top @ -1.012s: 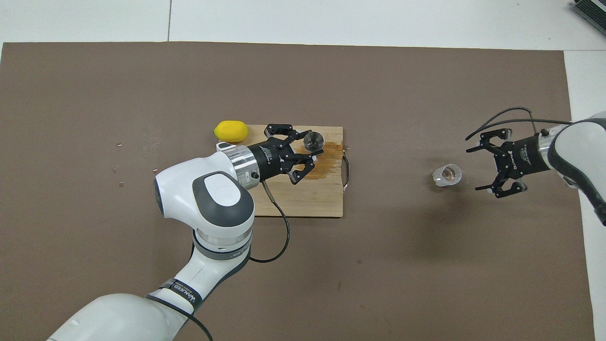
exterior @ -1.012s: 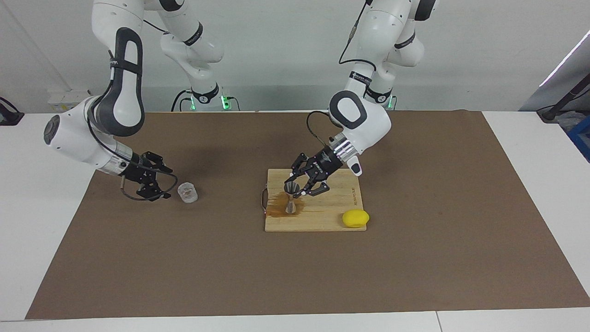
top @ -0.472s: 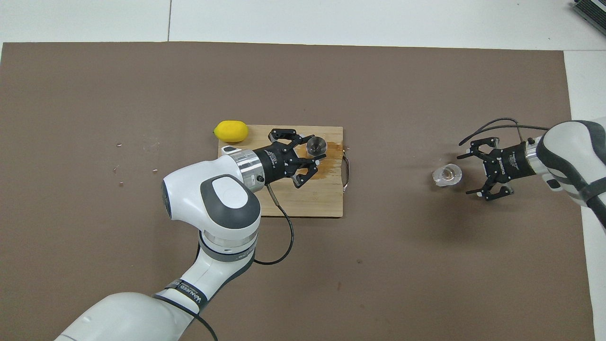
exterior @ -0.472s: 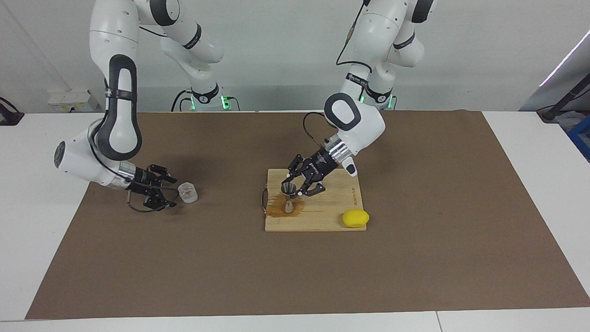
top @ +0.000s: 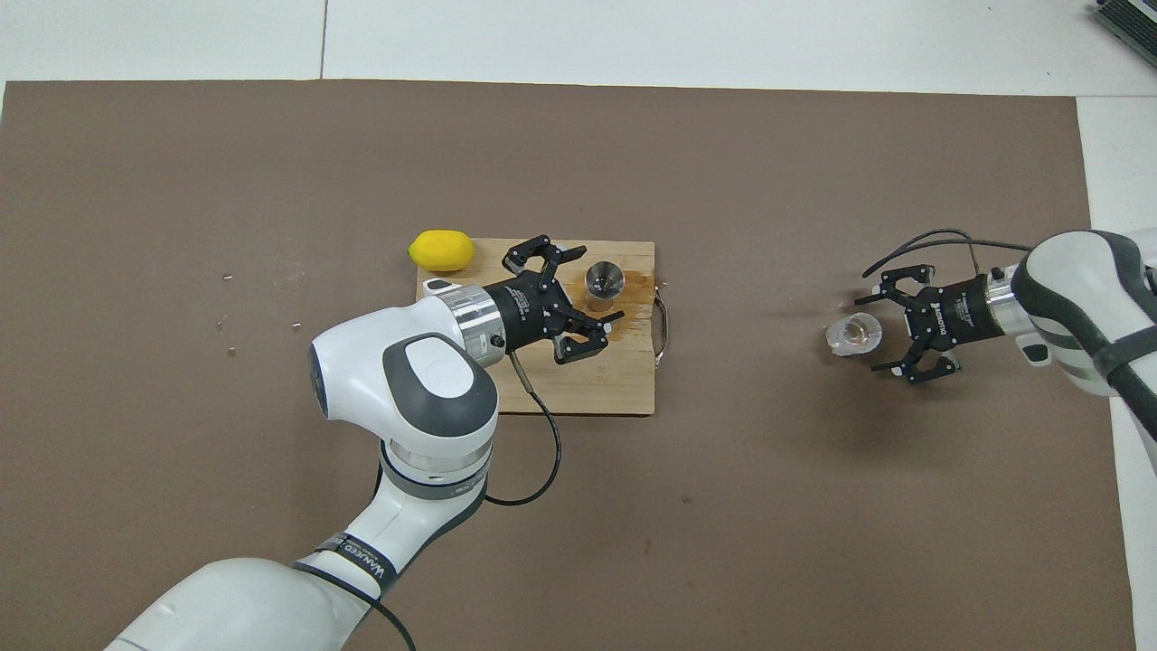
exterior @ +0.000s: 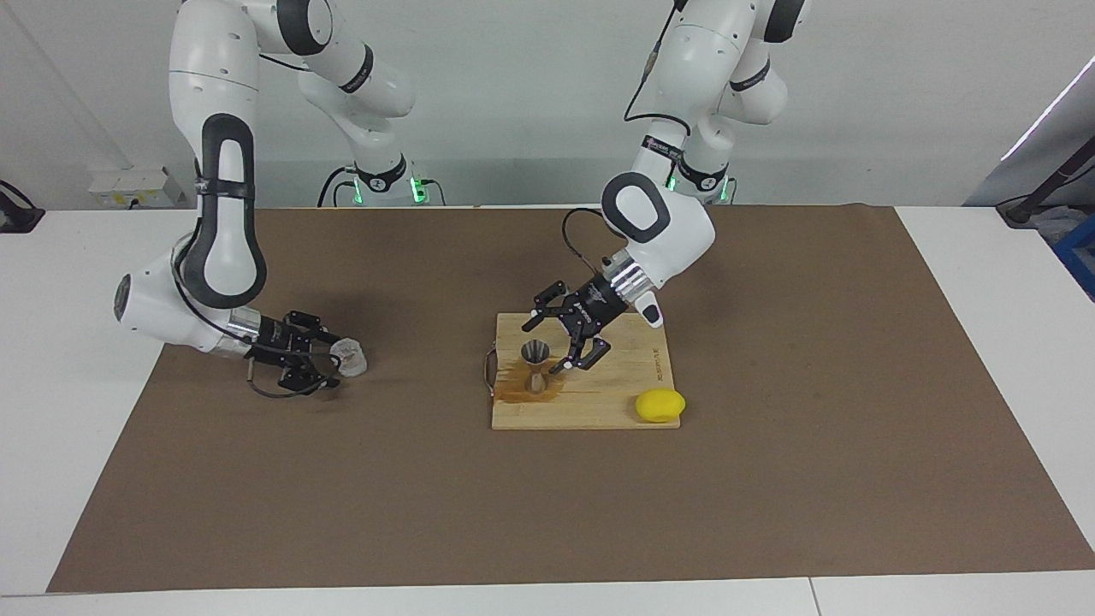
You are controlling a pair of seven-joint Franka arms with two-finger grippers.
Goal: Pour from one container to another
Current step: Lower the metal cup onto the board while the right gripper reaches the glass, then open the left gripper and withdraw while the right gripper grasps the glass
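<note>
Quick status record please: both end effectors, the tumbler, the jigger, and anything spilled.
left end effector: open, around the jigger's upper cup
right end effector: open, at the glass tumbler, not gripping
jigger: upright on the cutting board
glass tumbler: on the brown mat, toward the right arm's end
spill: brown stain around the jigger's base

a plain pale wall [exterior: 530, 103] runs along the back. the white table [exterior: 984, 342] is covered by a wide brown mat [exterior: 770, 479]. on the wall near one corner sits a white socket box [exterior: 137, 184], and light falls evenly.
</note>
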